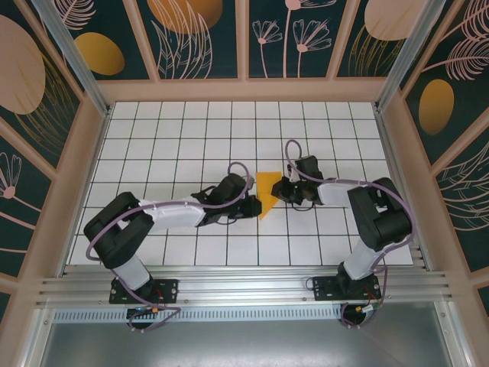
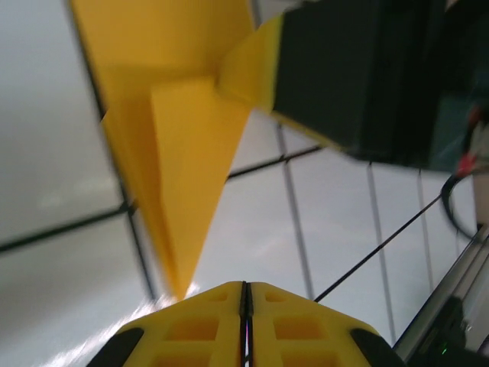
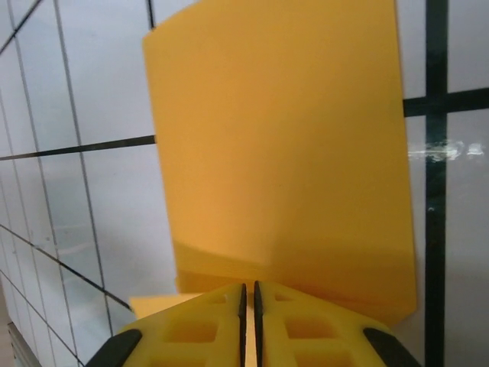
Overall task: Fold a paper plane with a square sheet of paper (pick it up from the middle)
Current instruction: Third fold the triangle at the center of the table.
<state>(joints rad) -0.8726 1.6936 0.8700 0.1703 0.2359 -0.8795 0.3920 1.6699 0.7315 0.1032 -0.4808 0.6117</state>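
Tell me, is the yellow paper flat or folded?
Folded. From above the paper is a four-sided shape with a pointed front; the left wrist view shows overlapping flaps.

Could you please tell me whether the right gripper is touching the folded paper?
Touching. In the left wrist view the right gripper meets the folded paper with no gap, its fingertips resting on the paper.

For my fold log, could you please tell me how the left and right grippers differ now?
The right gripper has its jaws slightly open on the paper; the left gripper has slightly open jaws too, with the paper's pointed tip ending just beside them. The right gripper's camera faces a broad flat panel; the left gripper's faces the narrow folded point. Both have yellow jaws and meet the paper from opposite sides.
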